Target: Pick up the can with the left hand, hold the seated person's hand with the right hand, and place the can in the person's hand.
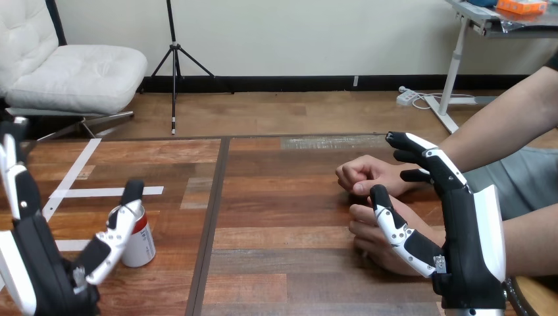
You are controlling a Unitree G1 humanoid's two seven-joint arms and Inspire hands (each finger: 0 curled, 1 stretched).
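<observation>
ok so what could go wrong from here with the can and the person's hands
1. The left robot hand is open beside the upright red-and-white metal can, with its thumb well above the top rim; a sideways nudge could tip the can before any grasp forms.
2. The open right robot hand has its thumb over the person's lower hand; closing lower down might pinch it, or catch the person's fisted upper hand close by.

The left hand (39,263) rises from the lower left corner, its fingers (16,181) straight and upright and its thumb (115,230) stretched out to the right. The right hand (470,230) stands at the lower right, its fingers (431,161) extended forward and its thumb (395,227) spread leftward, relaxed.
</observation>
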